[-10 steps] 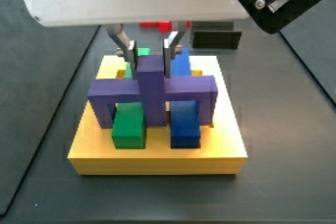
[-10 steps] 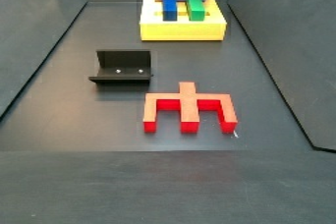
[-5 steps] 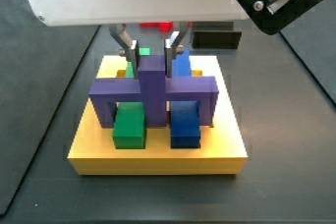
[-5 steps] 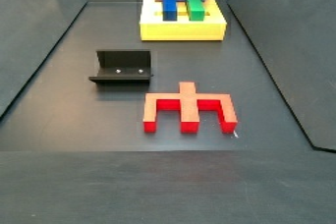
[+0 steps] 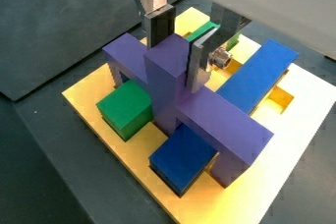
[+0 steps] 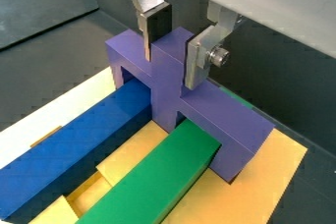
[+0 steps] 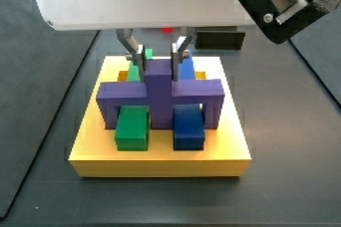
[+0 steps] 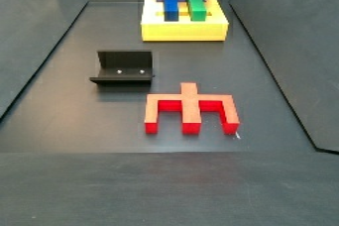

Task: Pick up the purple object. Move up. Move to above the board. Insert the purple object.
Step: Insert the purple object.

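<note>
While green [image 7: 131, 126] and blue blocks [image 7: 188, 126] flank it on the yellow board [image 7: 160, 156], the gripper's [image 6: 178, 39] fingers pinch the purple cross-shaped block's [image 7: 159, 93] upright stem.

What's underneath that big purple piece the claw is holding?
The gripper holds the purple cross-shaped block over the yellow board. A green bar and a blue bar run beneath it. The board surface directly under the purple block is only partly covered.

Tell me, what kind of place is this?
Probably a robot test bench: a dark walled floor, a gripper over a purple object on a yellow board, and a bolted fixture.
</note>
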Controlling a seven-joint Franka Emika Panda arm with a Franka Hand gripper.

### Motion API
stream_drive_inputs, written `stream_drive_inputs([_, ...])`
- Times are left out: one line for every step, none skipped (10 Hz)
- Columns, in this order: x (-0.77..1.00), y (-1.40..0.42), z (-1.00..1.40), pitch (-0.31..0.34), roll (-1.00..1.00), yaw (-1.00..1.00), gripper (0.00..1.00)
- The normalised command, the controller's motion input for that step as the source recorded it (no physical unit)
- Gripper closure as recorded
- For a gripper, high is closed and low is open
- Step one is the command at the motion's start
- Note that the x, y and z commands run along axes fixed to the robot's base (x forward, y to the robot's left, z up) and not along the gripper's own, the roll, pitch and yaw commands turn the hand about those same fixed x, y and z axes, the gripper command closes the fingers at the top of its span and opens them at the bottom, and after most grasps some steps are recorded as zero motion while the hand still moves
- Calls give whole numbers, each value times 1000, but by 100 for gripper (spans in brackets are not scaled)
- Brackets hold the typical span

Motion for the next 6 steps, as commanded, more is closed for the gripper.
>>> stream_drive_inputs([0,0,-443,-91,26,0,100])
stream_drive_inputs([0,0,-520,-131,21,0,100])
stream_drive_inputs([0,0,-529,-151,0,0,100])
stream_drive_inputs([0,0,-503,-153,0,0,100])
stream_drive_inputs([0,0,-397,-123,0,0,100])
stream_drive_inputs([0,0,0,0,0,0,100])
